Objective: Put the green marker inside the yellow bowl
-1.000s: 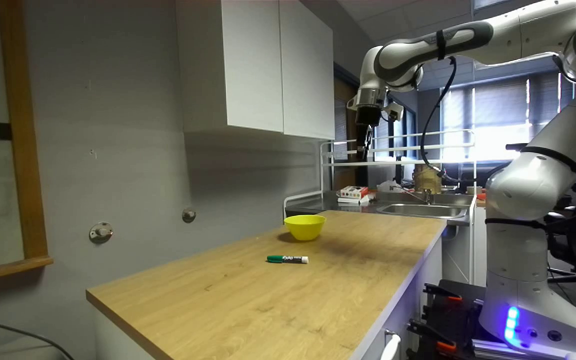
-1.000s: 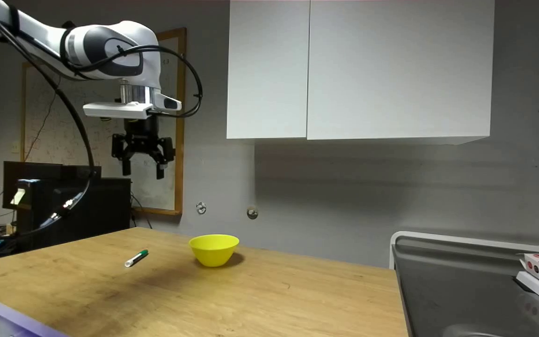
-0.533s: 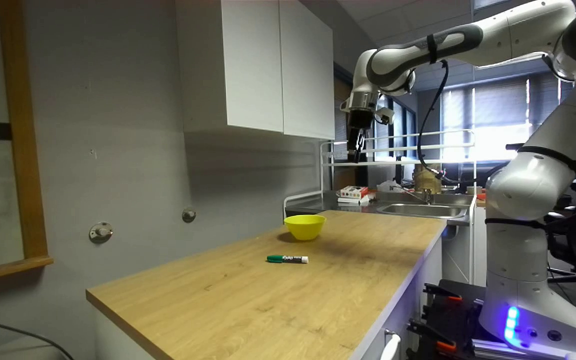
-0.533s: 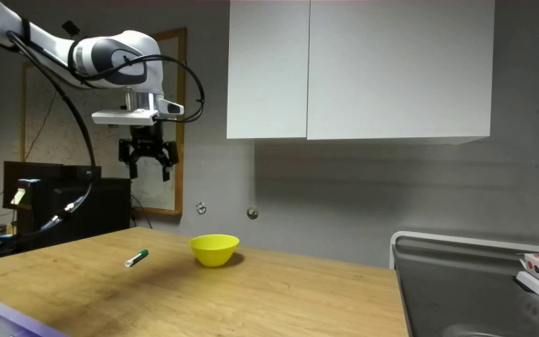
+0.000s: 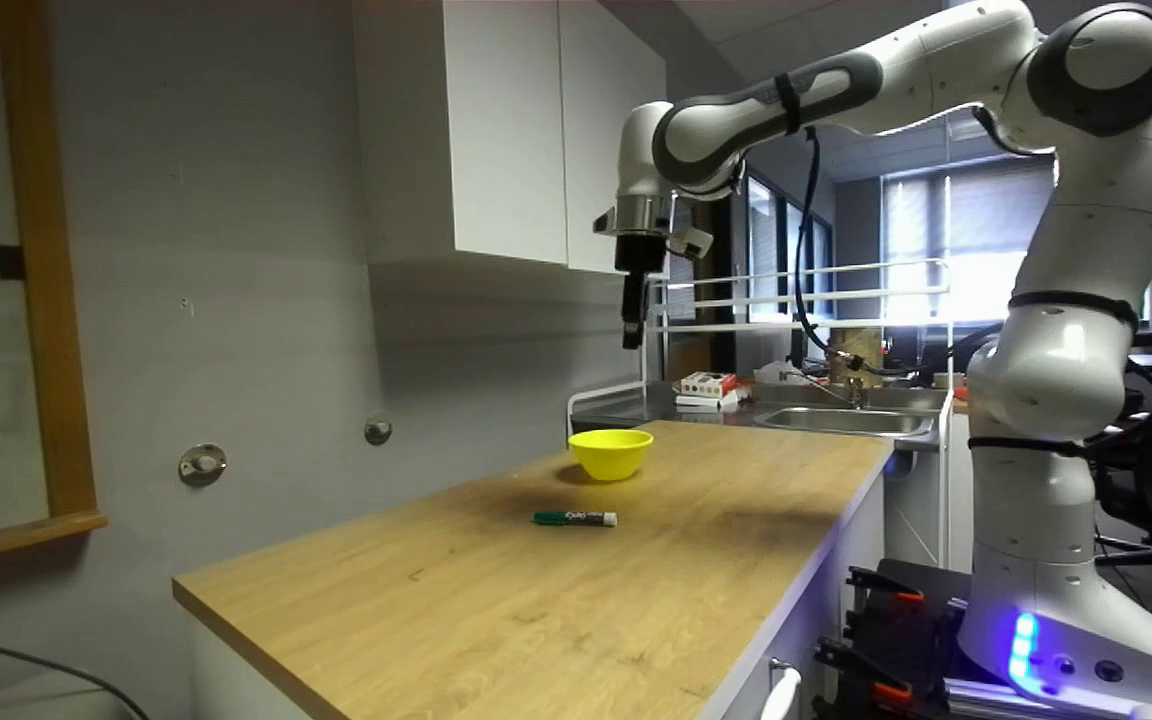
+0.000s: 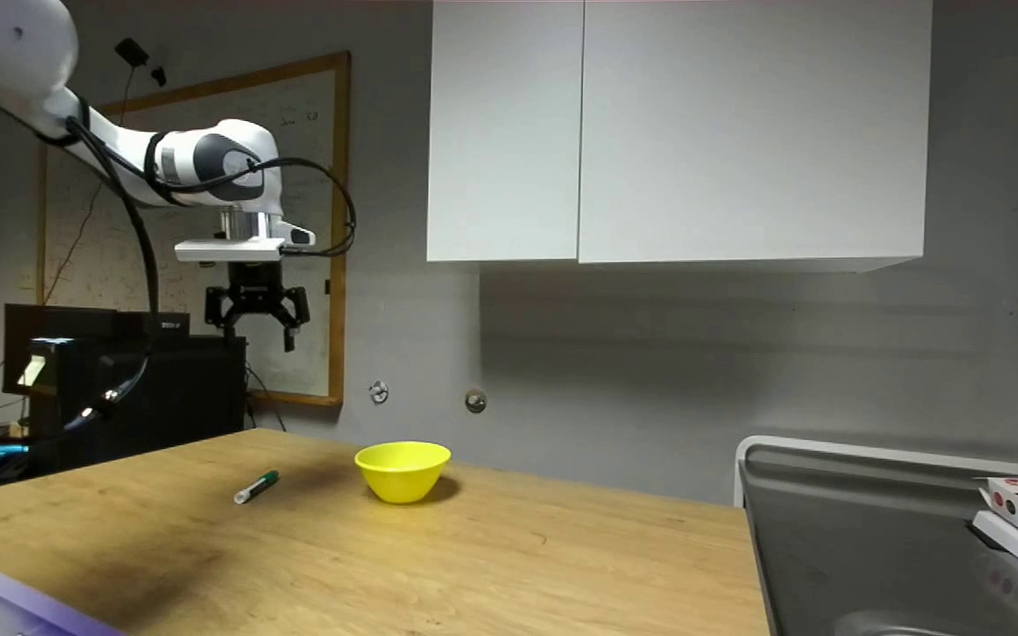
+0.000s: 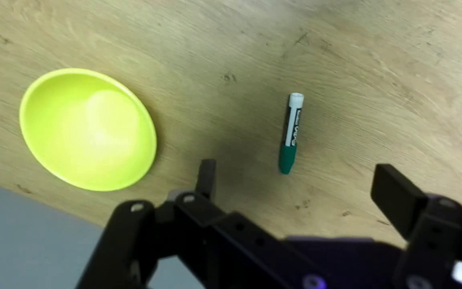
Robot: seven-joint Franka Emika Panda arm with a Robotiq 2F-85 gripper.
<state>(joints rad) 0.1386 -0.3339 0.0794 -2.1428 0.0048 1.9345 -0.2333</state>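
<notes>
The green marker (image 5: 574,519) lies flat on the wooden counter in both exterior views (image 6: 256,488). It has a green cap, a black-and-white label and a white end. In the wrist view the marker (image 7: 290,134) lies ahead of the jaws, between their lines. The yellow bowl (image 5: 611,455) stands upright near the wall, also in an exterior view (image 6: 403,473) and at the left of the wrist view (image 7: 88,130). It looks empty. My gripper (image 6: 259,337) hangs pointing down, well above the counter. In the wrist view its jaws (image 7: 298,180) are wide apart with nothing between them.
White wall cabinets (image 6: 677,132) hang above the back of the counter (image 5: 496,600). A white rack (image 5: 796,325), small boxes (image 5: 708,388) and a sink (image 5: 841,420) stand at the far end. A cable (image 6: 142,265) hangs along the arm.
The arm has moved out over the counter and lowered; in an exterior view the gripper has gone left and down. The marker and bowl have not moved. The gripper stays open.
</notes>
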